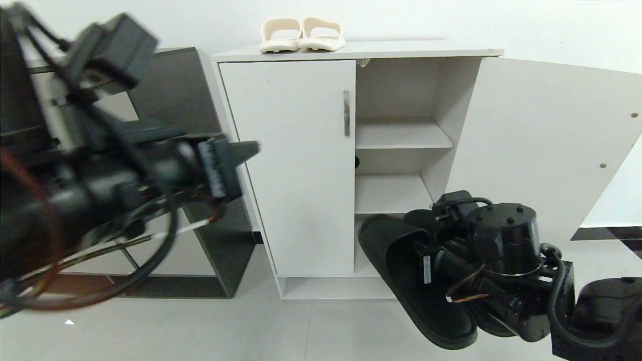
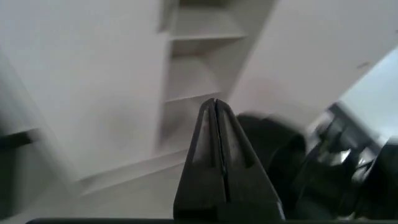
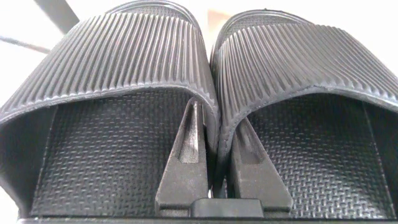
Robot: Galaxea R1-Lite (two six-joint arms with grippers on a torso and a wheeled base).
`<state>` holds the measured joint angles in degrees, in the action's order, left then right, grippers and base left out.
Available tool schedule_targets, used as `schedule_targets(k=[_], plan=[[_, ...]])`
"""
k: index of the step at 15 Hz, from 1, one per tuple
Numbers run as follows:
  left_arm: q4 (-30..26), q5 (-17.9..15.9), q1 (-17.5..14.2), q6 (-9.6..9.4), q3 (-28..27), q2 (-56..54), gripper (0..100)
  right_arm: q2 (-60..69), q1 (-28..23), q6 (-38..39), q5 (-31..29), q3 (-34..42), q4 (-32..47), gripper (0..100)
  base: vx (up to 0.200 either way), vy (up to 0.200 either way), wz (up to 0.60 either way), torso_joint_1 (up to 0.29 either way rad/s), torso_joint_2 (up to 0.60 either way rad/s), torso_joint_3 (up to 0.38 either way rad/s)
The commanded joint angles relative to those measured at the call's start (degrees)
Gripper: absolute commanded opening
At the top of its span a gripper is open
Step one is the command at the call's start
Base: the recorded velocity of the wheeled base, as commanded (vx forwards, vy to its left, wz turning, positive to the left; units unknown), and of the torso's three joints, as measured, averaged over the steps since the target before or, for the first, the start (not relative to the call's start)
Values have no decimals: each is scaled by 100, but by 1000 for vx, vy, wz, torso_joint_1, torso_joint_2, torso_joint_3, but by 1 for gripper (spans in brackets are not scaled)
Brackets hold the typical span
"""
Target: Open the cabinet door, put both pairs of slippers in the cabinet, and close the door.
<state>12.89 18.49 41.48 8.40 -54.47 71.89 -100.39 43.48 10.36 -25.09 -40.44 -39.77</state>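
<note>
Head view, far left: the left end effector [image 1: 241,153] hangs in front of a dark shelf unit [image 1: 220,250], its fingers pressed together with nothing between them.
Cabinet [image 1: 401,50]: white; the left door [image 1: 291,170] is closed and the right door [image 1: 541,145] stands wide open, showing the shelves [image 1: 401,136] on that side.
Beige slippers [image 1: 302,35]: side by side on the cabinet top, above the closed door, untouched.
Black slippers [image 1: 411,265]: off the floor, just in front of the bottom compartment on the open side, strap ends toward it.
Right end effector [image 3: 216,149]: clamped on the two inner side walls of the black slippers, holding the pair as one.
Done: door open, first pair in hand.
Left, as it looks: set the black pair inside, fetch the beige pair, close the right door.
</note>
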Motion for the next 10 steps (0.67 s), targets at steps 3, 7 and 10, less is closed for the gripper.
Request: schedule_targets(k=[3, 7, 10], plan=[[-691, 726, -2742, -1016, 3329, -4517, 0, -306, -121, -8, -40, -105, 4, 0, 0, 0, 0, 0, 0, 0], [-1201, 541, -3981, -1156, 5016, -6705, 0, -341, -130, -8, -31, -87, 4, 0, 0, 0, 0, 0, 0, 0], [-1473, 199, -4140, -972, 5253, -7189, 0, -341, -130, 1, -31, -70, -5, 0, 0, 0, 0, 0, 0, 0]])
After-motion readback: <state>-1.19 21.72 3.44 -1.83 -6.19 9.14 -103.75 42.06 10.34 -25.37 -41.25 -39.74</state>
